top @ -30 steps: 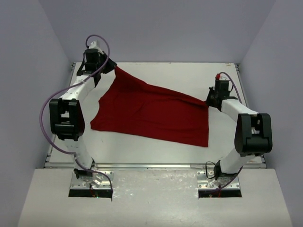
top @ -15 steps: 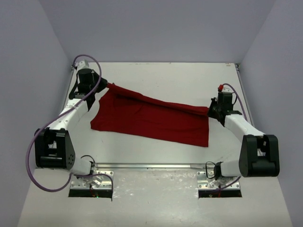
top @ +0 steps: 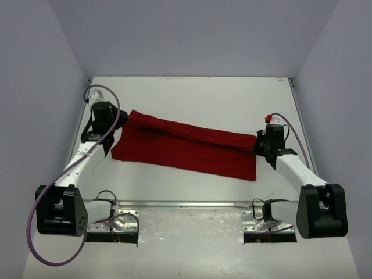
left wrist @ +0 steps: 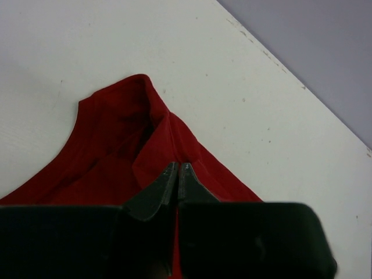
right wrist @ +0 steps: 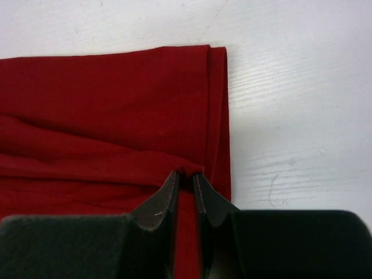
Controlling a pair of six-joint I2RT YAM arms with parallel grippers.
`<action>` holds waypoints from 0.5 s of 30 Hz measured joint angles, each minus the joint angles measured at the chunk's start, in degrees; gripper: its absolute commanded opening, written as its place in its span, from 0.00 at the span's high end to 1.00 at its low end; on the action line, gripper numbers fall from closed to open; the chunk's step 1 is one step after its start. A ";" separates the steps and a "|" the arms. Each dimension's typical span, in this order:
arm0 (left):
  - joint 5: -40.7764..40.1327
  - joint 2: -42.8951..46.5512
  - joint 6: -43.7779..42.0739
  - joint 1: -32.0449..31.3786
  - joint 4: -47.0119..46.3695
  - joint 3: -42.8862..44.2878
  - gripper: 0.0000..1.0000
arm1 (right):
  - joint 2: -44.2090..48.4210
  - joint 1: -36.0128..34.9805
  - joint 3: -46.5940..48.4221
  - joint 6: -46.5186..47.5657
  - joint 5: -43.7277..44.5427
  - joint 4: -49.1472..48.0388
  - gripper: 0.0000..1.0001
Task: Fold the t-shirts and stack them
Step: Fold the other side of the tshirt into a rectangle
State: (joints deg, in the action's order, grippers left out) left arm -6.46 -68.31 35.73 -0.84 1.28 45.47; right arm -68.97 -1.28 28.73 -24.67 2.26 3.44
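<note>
One dark red t-shirt (top: 186, 148) lies across the white table, its far edge folded over toward the near edge in a long band. My left gripper (top: 124, 119) is shut on the shirt's far left corner, low over the table; in the left wrist view the gripper (left wrist: 177, 167) pinches a fold of the t-shirt (left wrist: 116, 151). My right gripper (top: 257, 141) is shut on the shirt's right edge; in the right wrist view the gripper (right wrist: 186, 176) pinches a ridge of the t-shirt (right wrist: 104, 110).
The white table (top: 203, 96) has grey walls on three sides. A metal rail (top: 186, 203) runs along its near edge, with both arm bases below it.
Both grippers have moved toward the near edge and come down, carrying the shirt's far edge over the rest. The raised cloth has dropped into a flat folded band.
</note>
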 measured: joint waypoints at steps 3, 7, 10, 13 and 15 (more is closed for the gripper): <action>-0.42 1.20 0.76 -0.35 -0.20 -2.91 0.99 | 0.70 -0.02 -0.76 -0.17 -0.02 0.13 0.73; -0.50 4.15 1.81 -1.46 0.09 -7.87 0.93 | 2.73 -0.07 -1.36 -0.48 -0.04 0.74 0.62; -0.85 8.26 2.93 -2.62 0.79 -11.67 0.73 | 6.67 -0.33 -2.89 -0.98 -0.68 1.77 0.53; -3.87 14.75 5.07 -4.33 3.74 -14.73 0.80 | 10.60 -0.46 -4.46 -1.66 -1.09 3.08 0.52; -6.91 19.41 6.10 -5.05 6.43 -15.78 0.73 | 10.78 -0.59 -4.57 -1.99 -1.31 3.48 0.51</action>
State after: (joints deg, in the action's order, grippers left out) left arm -13.37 -48.90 41.82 -5.89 7.70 29.69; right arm -58.19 -1.87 24.16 -26.65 0.95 6.92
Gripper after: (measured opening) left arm 0.209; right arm 0.479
